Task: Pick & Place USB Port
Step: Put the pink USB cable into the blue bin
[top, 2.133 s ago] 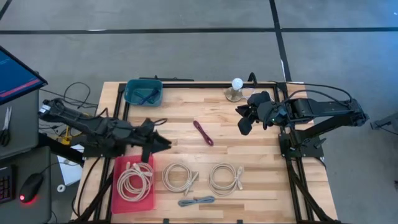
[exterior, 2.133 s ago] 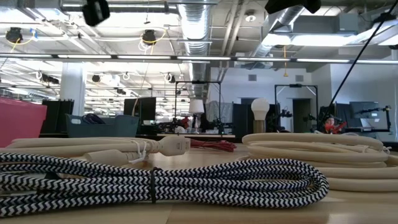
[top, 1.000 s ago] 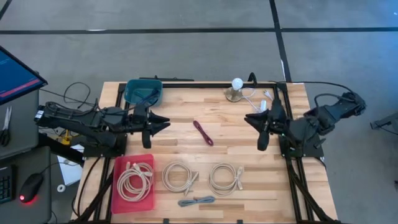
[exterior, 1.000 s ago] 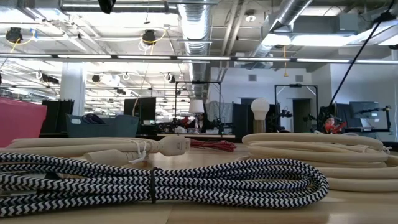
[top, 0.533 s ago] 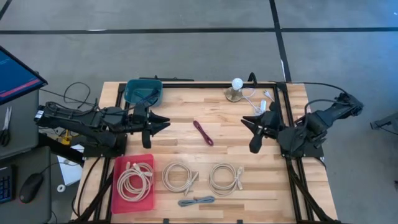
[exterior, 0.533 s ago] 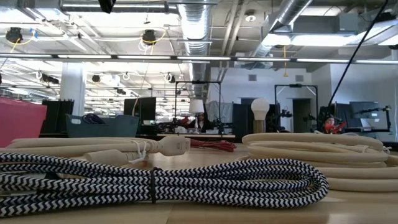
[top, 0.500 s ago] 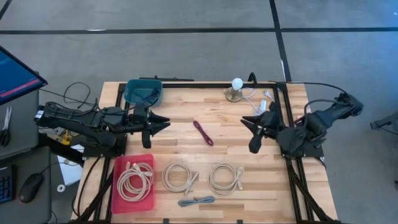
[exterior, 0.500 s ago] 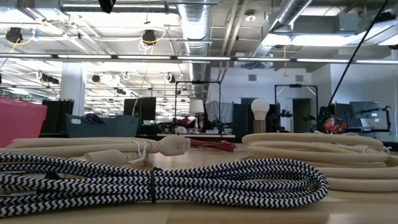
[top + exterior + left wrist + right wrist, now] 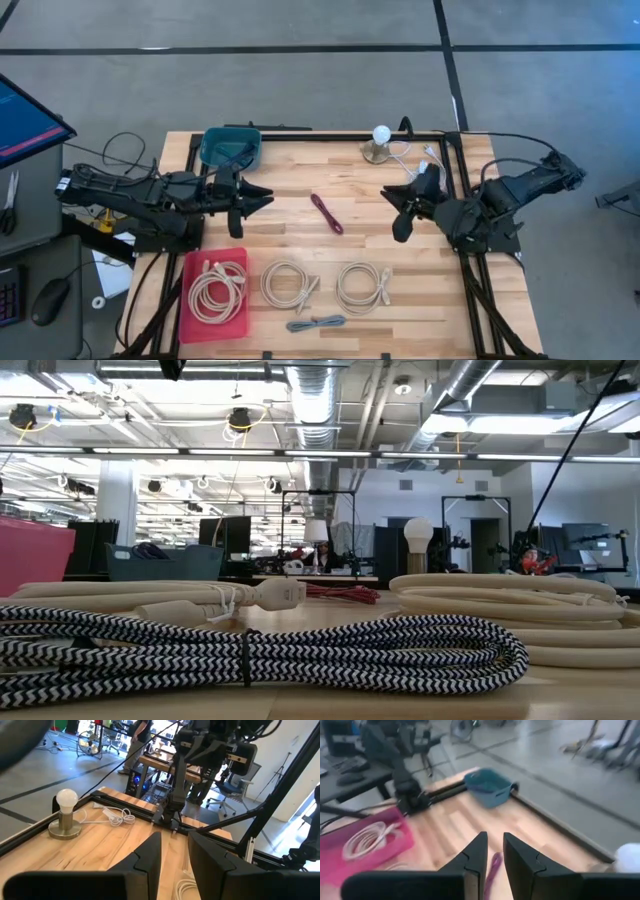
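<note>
**Spotter:** Where are your grippers?

**Operator:** My left gripper sits left of centre in the high view, over bare wood. In its wrist view the fingers stand a narrow gap apart, with nothing between them. My right gripper sits right of centre, pointing toward the middle; its fingers are also slightly apart and hold nothing.

**Spotter:** And the cables?

**Operator:** A purple cable lies alone between the two grippers, clear of both. The red tray in the lower left holds one coiled cream cable. To its right, along the lower part of the table, I see two more cream coils side by side but apart, and a striped cable just below them, close to the bottom edge.

**Spotter:** What about the edges?

**Operator:** A teal bin sits at the upper left edge, just above my left gripper. A bulb lamp stands at the upper edge toward the right, its white cord trailing to the right rail. The middle band of the table is open wood, apart from the purple cable.
</note>
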`<move>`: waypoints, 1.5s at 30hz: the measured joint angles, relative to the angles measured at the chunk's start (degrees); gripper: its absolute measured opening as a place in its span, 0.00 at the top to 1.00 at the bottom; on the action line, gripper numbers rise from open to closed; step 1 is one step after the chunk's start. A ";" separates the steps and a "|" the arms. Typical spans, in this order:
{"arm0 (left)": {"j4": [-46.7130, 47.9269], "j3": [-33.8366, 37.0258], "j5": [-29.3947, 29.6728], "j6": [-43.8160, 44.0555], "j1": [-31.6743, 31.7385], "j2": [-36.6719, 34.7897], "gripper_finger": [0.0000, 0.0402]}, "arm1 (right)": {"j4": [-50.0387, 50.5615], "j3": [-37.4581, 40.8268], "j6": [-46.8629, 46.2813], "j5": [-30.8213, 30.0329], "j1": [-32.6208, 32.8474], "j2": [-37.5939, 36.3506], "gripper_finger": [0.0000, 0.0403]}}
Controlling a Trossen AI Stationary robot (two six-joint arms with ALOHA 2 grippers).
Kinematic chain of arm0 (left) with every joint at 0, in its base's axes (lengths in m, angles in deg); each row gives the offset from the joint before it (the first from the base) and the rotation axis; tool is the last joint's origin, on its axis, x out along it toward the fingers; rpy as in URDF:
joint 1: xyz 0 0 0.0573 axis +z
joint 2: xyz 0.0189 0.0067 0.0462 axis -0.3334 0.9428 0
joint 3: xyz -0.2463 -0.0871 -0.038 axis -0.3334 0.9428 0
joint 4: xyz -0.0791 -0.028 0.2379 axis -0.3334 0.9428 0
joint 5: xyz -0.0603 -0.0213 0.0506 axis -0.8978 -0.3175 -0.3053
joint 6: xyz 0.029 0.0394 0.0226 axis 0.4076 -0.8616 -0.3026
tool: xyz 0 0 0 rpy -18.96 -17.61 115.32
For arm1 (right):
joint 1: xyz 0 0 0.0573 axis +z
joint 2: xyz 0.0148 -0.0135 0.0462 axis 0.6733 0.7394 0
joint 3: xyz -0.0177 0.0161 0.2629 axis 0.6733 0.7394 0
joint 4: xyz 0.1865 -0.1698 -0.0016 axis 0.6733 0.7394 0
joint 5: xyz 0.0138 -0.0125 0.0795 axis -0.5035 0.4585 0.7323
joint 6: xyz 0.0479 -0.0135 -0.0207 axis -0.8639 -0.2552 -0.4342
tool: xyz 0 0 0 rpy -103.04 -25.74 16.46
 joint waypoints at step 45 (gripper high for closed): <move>-0.42 -0.02 -0.02 -0.16 0.01 0.00 0.76 | 0.71 -0.04 -20.66 34.74 -18.81 32.39 0.54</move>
